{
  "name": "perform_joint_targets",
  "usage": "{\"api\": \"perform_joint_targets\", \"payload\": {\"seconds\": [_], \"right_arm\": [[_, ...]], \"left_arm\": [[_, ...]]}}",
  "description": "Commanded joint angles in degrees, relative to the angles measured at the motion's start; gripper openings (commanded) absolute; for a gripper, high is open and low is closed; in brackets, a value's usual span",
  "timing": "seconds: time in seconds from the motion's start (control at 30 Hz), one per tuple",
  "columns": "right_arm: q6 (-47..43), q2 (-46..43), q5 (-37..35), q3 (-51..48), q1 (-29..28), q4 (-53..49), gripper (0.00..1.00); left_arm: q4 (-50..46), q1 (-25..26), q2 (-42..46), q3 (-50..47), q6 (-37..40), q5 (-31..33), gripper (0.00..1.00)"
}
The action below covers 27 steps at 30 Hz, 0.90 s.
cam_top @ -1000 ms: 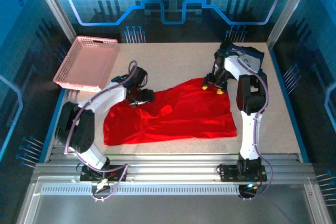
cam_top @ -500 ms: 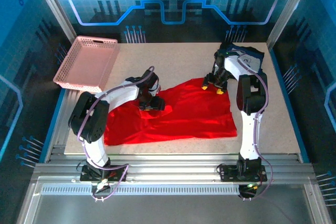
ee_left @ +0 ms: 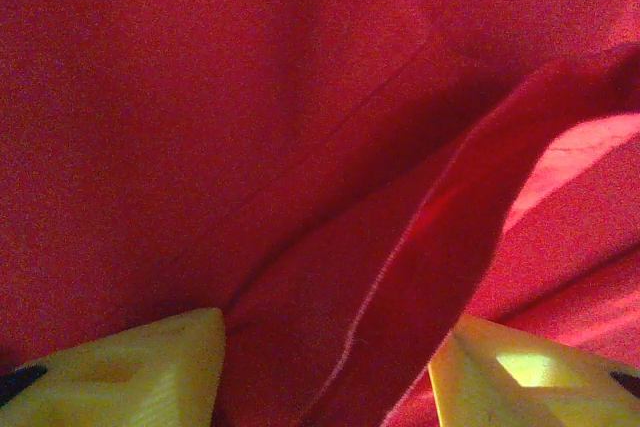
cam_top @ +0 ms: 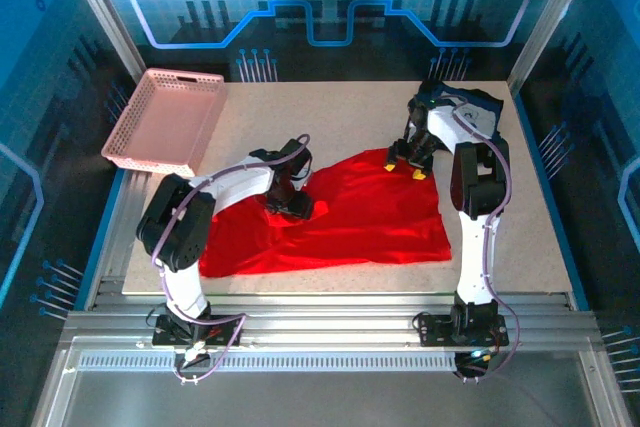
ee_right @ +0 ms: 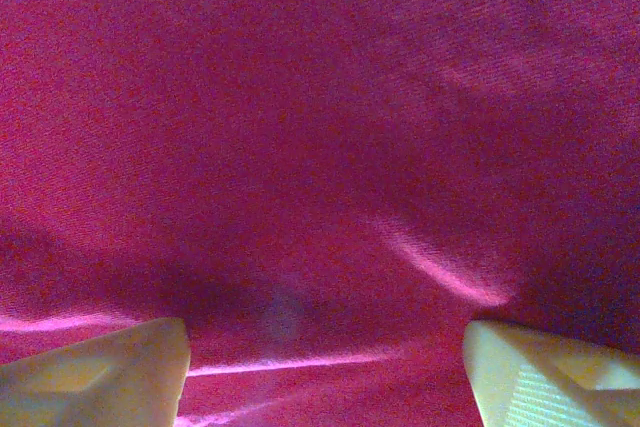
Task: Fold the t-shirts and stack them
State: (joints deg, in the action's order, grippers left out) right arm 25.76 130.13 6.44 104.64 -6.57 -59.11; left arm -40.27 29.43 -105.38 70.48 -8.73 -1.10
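Note:
A bright red t-shirt (cam_top: 370,222) lies spread and creased across the middle of the table (cam_top: 340,117); no print shows on it. My left gripper (cam_top: 296,204) is low over the shirt's upper left part. In the left wrist view its yellow fingers (ee_left: 140,372) stand apart, and a raised fold of the red t-shirt (ee_left: 400,277) lies between them at my left gripper (ee_left: 335,347). My right gripper (cam_top: 405,169) sits at the shirt's far right corner. It is open, my right gripper (ee_right: 325,347) with flat red t-shirt cloth (ee_right: 300,147) under the wide gap.
A pink lattice basket (cam_top: 165,117) stands at the table's far left corner. Bare tabletop runs along the back and down the right side (cam_top: 520,217). Metal frame posts and blue panels close in the cell.
My left gripper has moved right and slightly nearer across the shirt, and the shirt's upper left edge has drawn inward with it. The right arm has not moved.

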Motion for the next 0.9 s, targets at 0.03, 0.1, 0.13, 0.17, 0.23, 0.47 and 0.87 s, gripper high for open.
{"api": "perform_joint_targets", "payload": {"seconds": [0.03, 0.1, 0.13, 0.17, 0.23, 0.47, 0.87], "right_arm": [[-1.0, 2.9, 0.3, -0.6, 0.8, 0.4, 0.75], [-1.0, 2.9, 0.4, -0.6, 0.8, 0.4, 0.75], [-1.0, 2.9, 0.5, -0.6, 0.7, 0.4, 0.75], [-1.1, 2.9, 0.6, -0.7, 0.8, 0.4, 0.75], [-1.2, 2.9, 0.8, -0.8, 0.7, 0.5, 0.75], [-1.5, 2.9, 0.8, -1.0, 0.8, 0.5, 0.75], [-1.9, 2.9, 1.1, -1.3, 1.0, 0.4, 0.75]], "left_arm": [[-1.4, 0.4, -2.3, 2.7, 2.4, 2.7, 0.46], [-1.5, 0.4, -3.0, 3.2, 3.2, 3.2, 0.35], [-1.5, 0.4, -3.2, 3.6, 3.6, 3.8, 0.30], [-1.6, 0.3, -3.1, 4.1, 4.1, 4.4, 0.28], [-2.0, 0.1, -2.9, 5.5, 4.7, 4.9, 0.25], [-3.5, -3.2, -2.5, 9.6, 7.8, 4.9, 0.08], [-8.6, -6.0, -4.9, 13.8, 11.6, -9.6, 0.45]]}}
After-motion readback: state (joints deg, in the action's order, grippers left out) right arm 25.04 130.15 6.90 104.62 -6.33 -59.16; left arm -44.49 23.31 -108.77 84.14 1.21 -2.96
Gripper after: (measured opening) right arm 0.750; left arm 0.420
